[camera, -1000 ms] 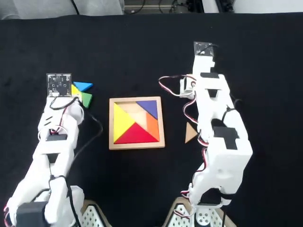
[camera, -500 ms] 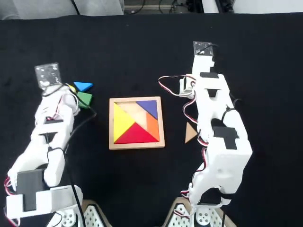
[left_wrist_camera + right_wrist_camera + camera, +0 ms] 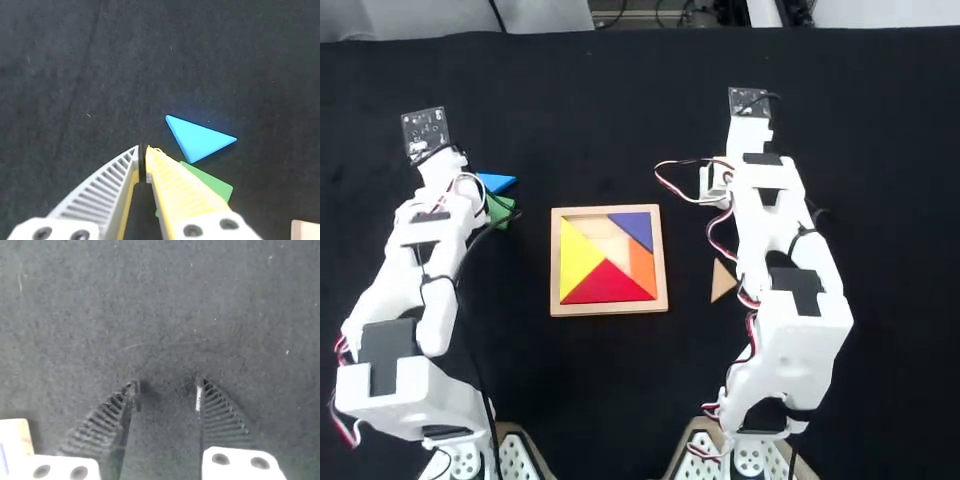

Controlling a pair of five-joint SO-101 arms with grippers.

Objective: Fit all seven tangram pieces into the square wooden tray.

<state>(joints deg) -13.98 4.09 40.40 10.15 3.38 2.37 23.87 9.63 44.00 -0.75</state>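
Four coloured pieces, yellow (image 3: 578, 258), red (image 3: 610, 283), orange (image 3: 642, 267) and dark blue (image 3: 634, 228), lay inside the square wooden tray (image 3: 609, 308) at the middle of the black tabletop (image 3: 880, 150). Left of the tray sat a light blue triangle (image 3: 197, 139) and a green piece (image 3: 212, 185), just beside each other. A tan triangle (image 3: 722, 282) lay right of the tray, beside the right arm. The left end effector (image 3: 141, 150) had its fingers pressed together on nothing, next to the green piece. The right end effector (image 3: 166, 390) was spread over bare tabletop.
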